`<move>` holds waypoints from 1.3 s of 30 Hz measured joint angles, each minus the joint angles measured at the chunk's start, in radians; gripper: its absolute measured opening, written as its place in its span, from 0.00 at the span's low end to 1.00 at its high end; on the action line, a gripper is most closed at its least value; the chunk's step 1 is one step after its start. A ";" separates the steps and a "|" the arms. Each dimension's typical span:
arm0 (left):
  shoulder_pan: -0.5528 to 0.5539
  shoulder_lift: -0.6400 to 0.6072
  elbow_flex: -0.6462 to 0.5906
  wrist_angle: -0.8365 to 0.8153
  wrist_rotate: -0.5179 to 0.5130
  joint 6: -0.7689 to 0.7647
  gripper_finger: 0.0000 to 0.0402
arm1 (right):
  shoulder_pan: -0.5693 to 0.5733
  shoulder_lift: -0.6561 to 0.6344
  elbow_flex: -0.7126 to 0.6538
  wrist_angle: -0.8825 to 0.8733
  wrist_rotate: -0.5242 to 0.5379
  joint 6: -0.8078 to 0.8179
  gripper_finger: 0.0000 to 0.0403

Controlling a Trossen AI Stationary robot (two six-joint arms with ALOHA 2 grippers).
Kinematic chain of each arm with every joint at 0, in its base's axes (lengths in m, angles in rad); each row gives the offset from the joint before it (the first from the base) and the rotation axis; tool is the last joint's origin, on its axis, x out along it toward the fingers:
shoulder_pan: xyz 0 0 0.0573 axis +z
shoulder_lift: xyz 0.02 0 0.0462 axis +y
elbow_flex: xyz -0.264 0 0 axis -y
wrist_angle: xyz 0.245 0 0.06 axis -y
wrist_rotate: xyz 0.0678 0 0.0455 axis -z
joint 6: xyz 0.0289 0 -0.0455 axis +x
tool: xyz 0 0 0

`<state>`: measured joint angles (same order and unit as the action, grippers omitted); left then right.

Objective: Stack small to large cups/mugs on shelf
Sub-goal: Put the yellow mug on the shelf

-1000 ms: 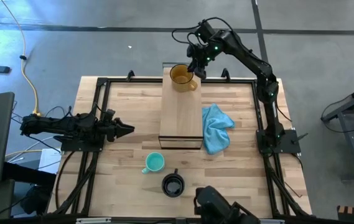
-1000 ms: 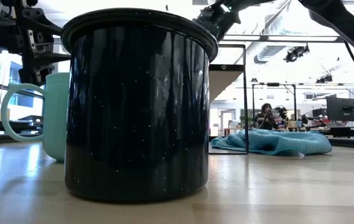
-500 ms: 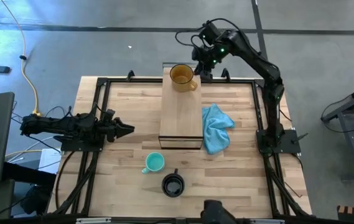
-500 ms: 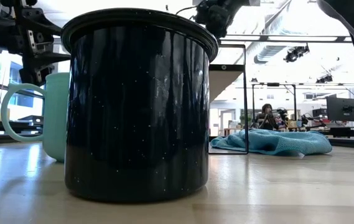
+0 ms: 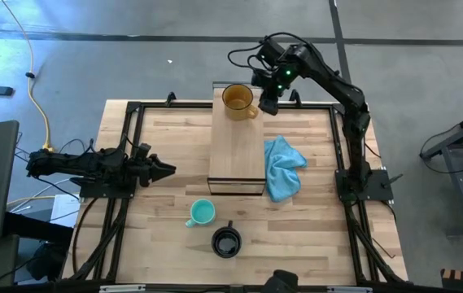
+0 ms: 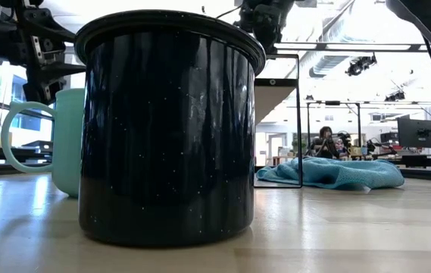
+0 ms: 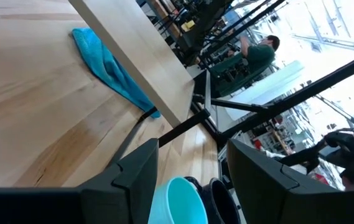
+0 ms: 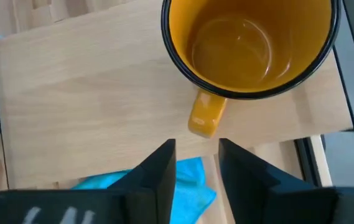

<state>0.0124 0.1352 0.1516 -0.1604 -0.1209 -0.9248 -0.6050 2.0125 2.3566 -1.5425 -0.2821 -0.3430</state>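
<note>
The amber-yellow mug (image 5: pixel 238 99) (image 8: pixel 248 43) stands upright on its base at the far end of the light-wood shelf (image 5: pixel 235 150), its handle (image 8: pixel 206 117) pointing toward the near right. My right gripper (image 5: pixel 268 106) (image 8: pixel 196 165) hovers open just right of that handle, clear of it. On the table near the front edge stand the teal mug (image 5: pixel 202 212) (image 6: pixel 67 136) and the black mug (image 5: pixel 225 242) (image 6: pixel 170 129). My left gripper (image 5: pixel 166 169) (image 7: pixel 192 180) waits open over the table's left side.
A crumpled blue cloth (image 5: pixel 282 167) (image 6: pixel 336 173) lies on the table against the shelf's right side. Dark frame rails (image 5: pixel 133 114) run along the table's edges. Bare wood lies between the shelf's near end and the two front mugs.
My right gripper has drawn away from the yellow mug's rim, toward the table's right edge and a little up, rolling as it went. The mug stays upright on the shelf's far end.
</note>
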 joint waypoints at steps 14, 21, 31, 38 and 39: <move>0.000 0.000 0.000 -0.023 0.006 0.002 0.45 | 0.075 0.000 -0.144 0.093 0.109 0.187 0.35; 0.000 0.000 0.000 -0.023 0.024 0.001 0.45 | 0.081 0.000 -0.148 0.133 0.114 0.217 0.35; 0.000 0.000 0.000 -0.023 0.027 0.002 0.45 | 0.080 0.000 -0.148 0.137 0.195 0.264 0.35; 0.000 0.000 0.000 -0.023 0.027 0.004 0.45 | 0.086 0.000 -0.148 0.159 0.184 0.265 0.35; 0.000 0.000 0.000 -0.023 0.027 0.004 0.45 | 0.088 0.000 -0.148 0.159 0.183 0.266 0.35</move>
<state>0.0124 0.1355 0.1516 -0.1829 -0.0937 -0.9211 -0.5166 2.0121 2.2086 -1.3833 -0.0986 -0.0769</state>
